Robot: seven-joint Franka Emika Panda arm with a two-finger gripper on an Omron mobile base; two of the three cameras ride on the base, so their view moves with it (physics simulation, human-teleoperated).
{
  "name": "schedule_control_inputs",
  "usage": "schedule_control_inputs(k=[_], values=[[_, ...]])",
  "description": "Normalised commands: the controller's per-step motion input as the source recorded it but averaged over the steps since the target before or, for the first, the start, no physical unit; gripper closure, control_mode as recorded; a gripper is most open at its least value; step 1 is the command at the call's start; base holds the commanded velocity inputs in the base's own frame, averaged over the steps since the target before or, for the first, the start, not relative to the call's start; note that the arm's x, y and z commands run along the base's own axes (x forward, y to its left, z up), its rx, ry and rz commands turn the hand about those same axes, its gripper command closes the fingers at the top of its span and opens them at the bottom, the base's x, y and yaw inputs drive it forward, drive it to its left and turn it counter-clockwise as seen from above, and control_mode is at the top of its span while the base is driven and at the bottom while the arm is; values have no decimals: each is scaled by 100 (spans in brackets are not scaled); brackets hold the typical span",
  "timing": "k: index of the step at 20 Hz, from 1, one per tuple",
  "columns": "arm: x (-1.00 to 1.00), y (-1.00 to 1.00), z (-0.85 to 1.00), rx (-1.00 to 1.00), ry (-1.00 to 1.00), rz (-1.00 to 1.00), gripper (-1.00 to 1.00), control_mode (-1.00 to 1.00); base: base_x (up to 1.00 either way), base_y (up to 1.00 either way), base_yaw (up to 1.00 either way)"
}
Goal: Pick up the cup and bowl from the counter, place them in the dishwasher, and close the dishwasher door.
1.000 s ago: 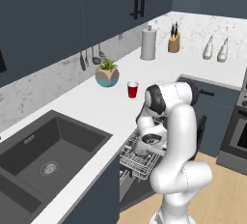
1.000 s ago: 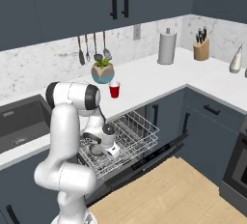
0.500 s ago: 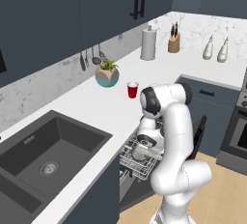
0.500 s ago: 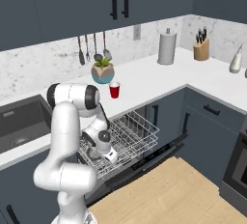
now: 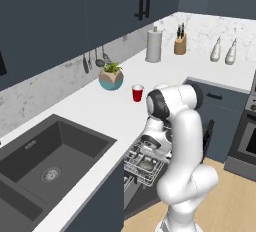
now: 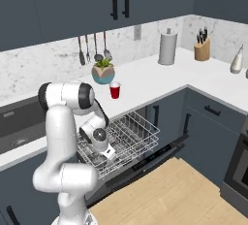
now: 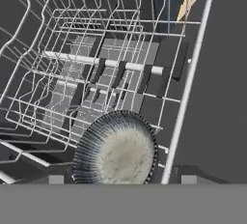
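Hovering low over the white wire rack (image 6: 123, 136), my gripper (image 6: 107, 152) may or may not be parted; I cannot tell. The bowl (image 7: 116, 151) lies in the rack just beneath my fingers. The cup (image 5: 137, 93) waits far back on the counter (image 5: 95, 111); the dishwasher door (image 6: 145, 163) remains down.

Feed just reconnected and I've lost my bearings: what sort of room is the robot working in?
A rendered home kitchen, by the look of it: a marbled white counter with a dark inset sink, an open dishwasher with a pulled-out wire rack, and a knife block against the backsplash.
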Motion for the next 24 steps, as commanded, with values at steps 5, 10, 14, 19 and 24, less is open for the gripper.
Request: schedule_control_inputs(k=[5, 10, 14, 19, 24], values=[[-48, -68, 99, 10, -3, -3, -100, -100, 0, 0, 0], [-24, -59, 100, 16, -1, -3, -100, -100, 0, 0, 0], [2, -48, 100, 15, 0, 0, -100, -100, 0, 0, 0], [8, -32, 100, 15, 1, 0, -100, -100, 0, 0, 0], [18, -24, 100, 15, 4, 0, -100, -100, 0, 0, 0]])
